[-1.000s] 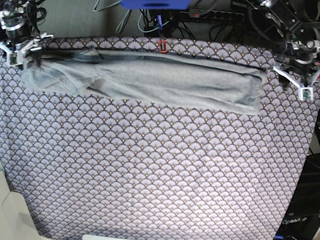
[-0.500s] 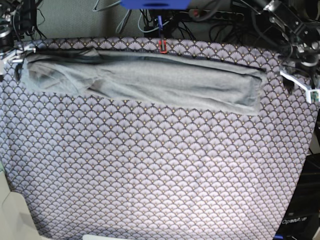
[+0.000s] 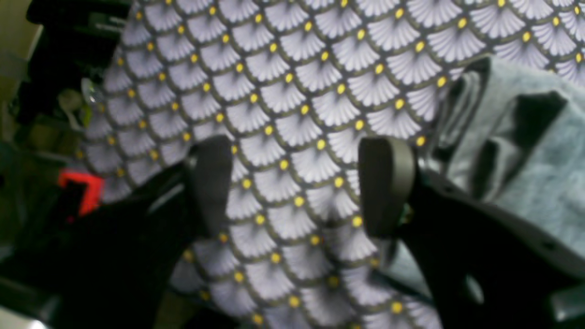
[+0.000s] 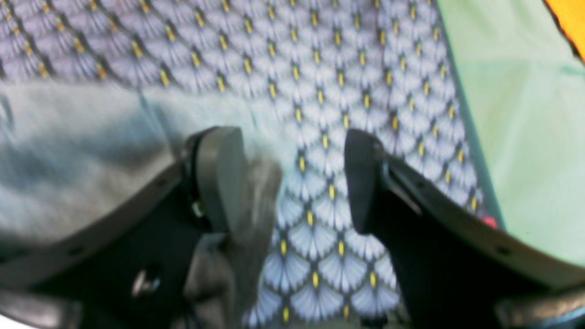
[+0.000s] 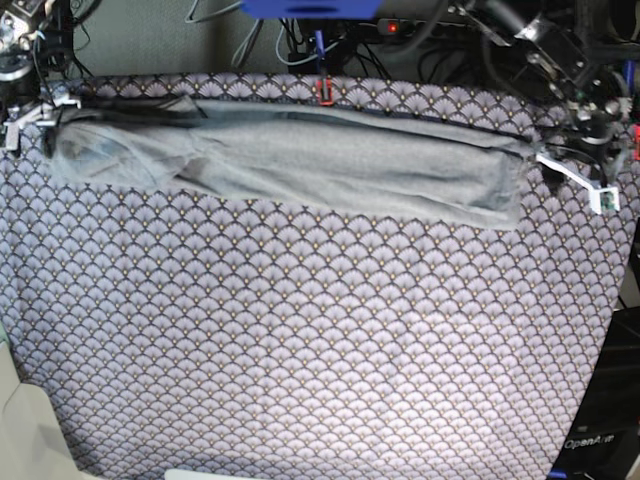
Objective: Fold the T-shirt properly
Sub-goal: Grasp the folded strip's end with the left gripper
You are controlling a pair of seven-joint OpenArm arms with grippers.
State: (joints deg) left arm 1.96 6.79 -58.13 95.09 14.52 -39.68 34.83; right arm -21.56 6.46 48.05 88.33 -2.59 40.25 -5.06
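The T-shirt (image 5: pixel 300 160) lay as a long narrow band along the far edge of the worktop (image 5: pixel 320 350), on the scallop-patterned cloth. The left tool (image 3: pixel 297 187) stood spread and empty just off its end; the right tool (image 4: pixel 283 178) was spread too, one pad high above the opposite end. Soft, light knit, it would likely sag and crease; pinching at end corners seemed best.

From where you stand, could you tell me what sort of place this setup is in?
Probably a robotics lab bench rather than a home: a table cloth covers the work surface holding one T-shirt, and cables with a power strip crowd the back edge.
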